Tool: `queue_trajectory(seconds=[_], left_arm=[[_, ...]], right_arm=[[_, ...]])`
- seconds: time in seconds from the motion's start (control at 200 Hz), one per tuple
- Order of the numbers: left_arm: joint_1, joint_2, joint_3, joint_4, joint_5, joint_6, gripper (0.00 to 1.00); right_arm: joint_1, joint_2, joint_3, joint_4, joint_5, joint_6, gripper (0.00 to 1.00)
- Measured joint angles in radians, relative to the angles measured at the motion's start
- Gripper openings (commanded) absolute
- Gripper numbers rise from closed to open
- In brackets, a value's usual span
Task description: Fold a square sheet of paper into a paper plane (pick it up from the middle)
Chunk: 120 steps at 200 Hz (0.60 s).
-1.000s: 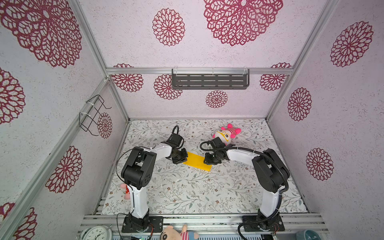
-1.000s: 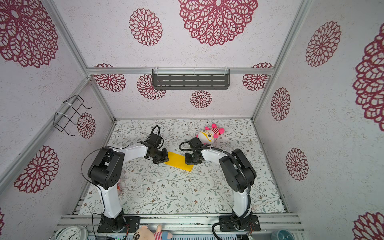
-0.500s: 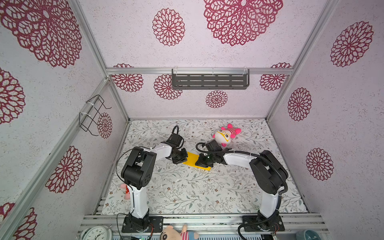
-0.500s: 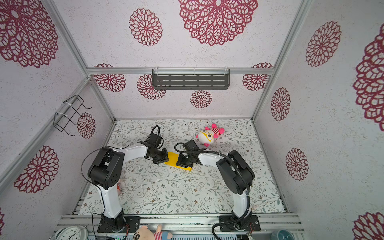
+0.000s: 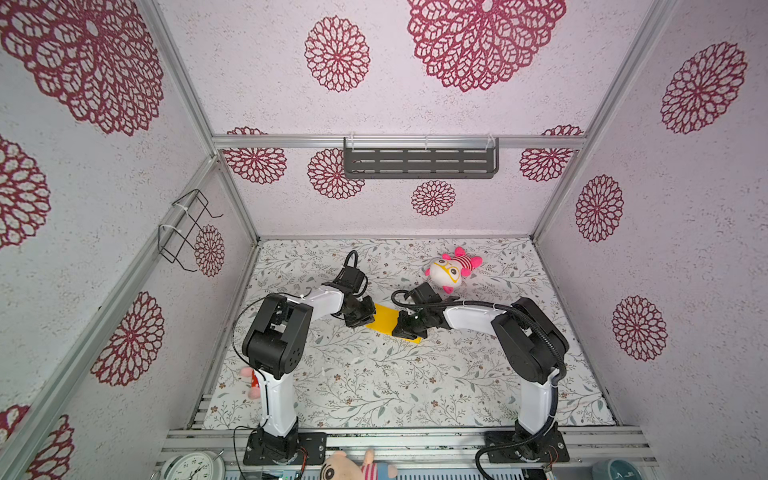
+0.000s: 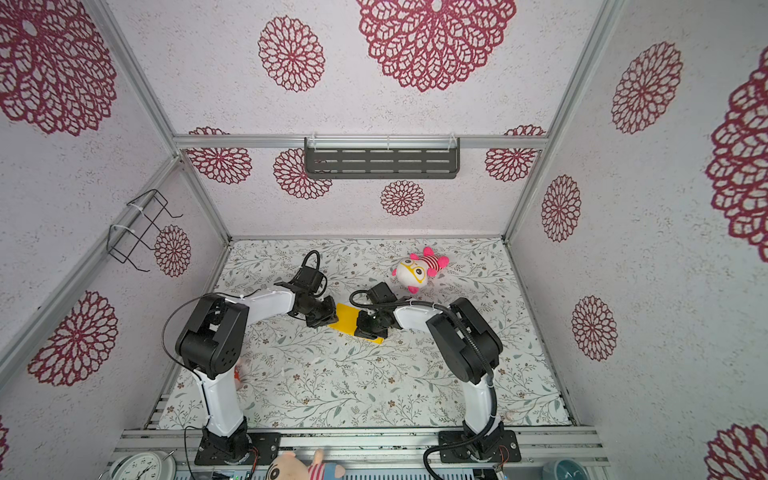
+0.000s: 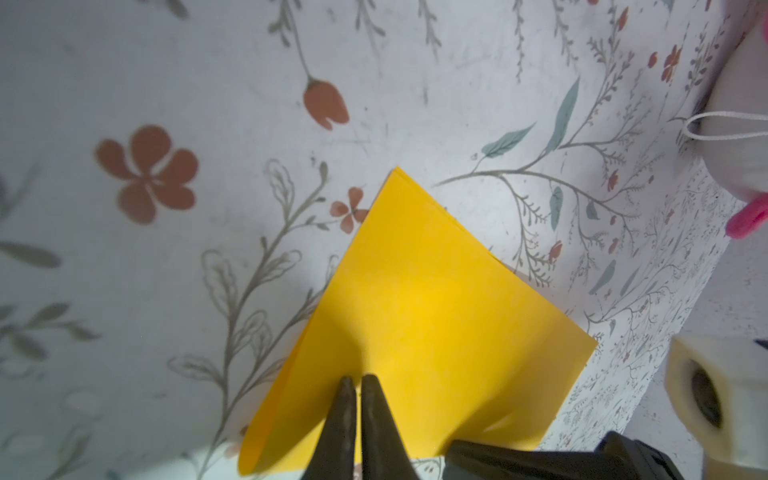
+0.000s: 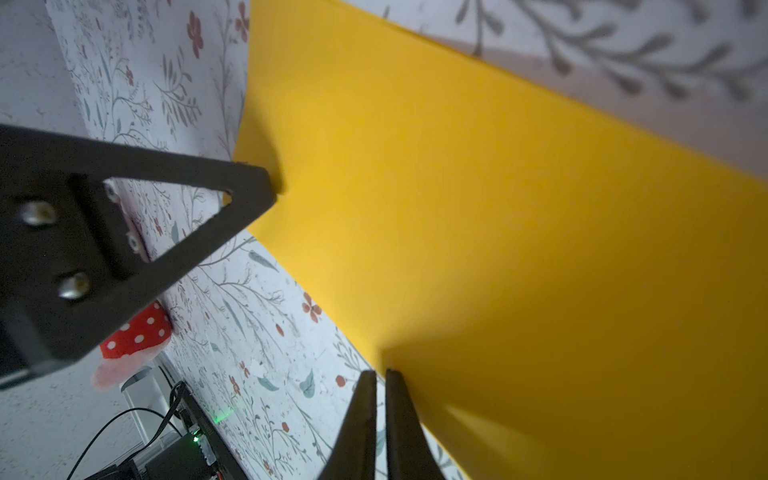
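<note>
Your yellow-orange sheet of paper (image 5: 388, 318) (image 6: 347, 316) lies folded double on the floral mat (image 5: 374, 386), a flat rectangle with its two layers showing along one edge in the left wrist view (image 7: 436, 311). In both top views it sits near the pink-and-white plush toy (image 5: 451, 270) (image 6: 417, 270), on the side of the toy toward the arm bases and a little to the left.

Your left gripper (image 5: 368, 318) (image 7: 353, 380) is at the paper's end farther from the plush toy. Its jaws are closed together and the tips rest on the sheet's top face.

Your right gripper (image 5: 405, 328) (image 8: 380, 374) is at the end nearer the plush toy. Its jaws are drawn almost together, and the tips meet the paper's edge (image 8: 498, 208). You cannot tell whether they pinch it.
</note>
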Motion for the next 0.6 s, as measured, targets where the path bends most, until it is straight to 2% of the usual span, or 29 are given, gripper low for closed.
queue_trajectory(seconds=[0.345,0.6], left_arm=[[-0.024,-0.066,-0.032,0.041,0.092,0.000,0.12],[-0.053,-0.070,-0.073,0.048,0.099,0.000,0.09]], right_arm=[[0.000,0.006,0.002,-0.005,0.000,-0.008,0.11],[0.000,0.010,0.010,-0.016,0.000,-0.016,0.11]])
